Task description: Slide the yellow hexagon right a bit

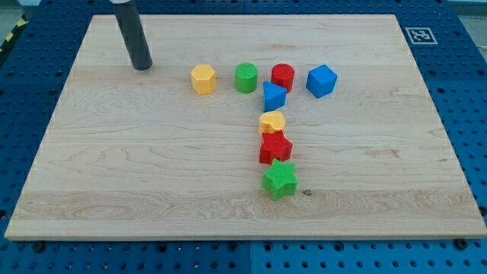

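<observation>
My tip [141,67] sits on the wooden board [114,183] up in the view's top-left region, touching nothing, well to the view's left of the yellow hexagon [203,78]. I have no claw to spread or close here, just a plain rod, so nothing is clamped. That spot suits the job, I judge: to slide the hexagon toward the view's right I want to come at it from its left face, and I am already on that side, though a little higher in the view than its middle, so I would drop down a touch before driving in. The hexagon stands first in a row, with the green cylinder [246,78] near on its right, then the red cylinder [282,76] and the blue cube [321,81]. Only a modest gap separates hexagon and green cylinder, so "a bit" is all there is room for. The hexagon sits flat, top face up, squat, with no real long axis; one flat side seems to face the viewer. Below the row run the blue triangle [274,97], a second yellow block [272,122], the red star [275,148] and the green star [279,180].
</observation>
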Motion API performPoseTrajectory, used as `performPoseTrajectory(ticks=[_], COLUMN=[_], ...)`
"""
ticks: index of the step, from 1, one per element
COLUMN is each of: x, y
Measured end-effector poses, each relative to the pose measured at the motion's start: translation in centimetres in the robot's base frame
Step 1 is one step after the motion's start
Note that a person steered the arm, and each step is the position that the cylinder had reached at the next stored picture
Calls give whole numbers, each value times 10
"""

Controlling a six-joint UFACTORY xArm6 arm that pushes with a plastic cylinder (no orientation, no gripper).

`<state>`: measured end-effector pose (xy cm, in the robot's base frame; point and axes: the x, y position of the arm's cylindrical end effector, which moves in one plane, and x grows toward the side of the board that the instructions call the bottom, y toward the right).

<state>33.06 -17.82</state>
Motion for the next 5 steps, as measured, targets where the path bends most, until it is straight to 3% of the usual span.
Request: performPoseTrajectory(ticks=[1, 2, 3, 4, 5], x=[0, 31, 58, 58, 58], y=[0, 5, 59, 95, 95])
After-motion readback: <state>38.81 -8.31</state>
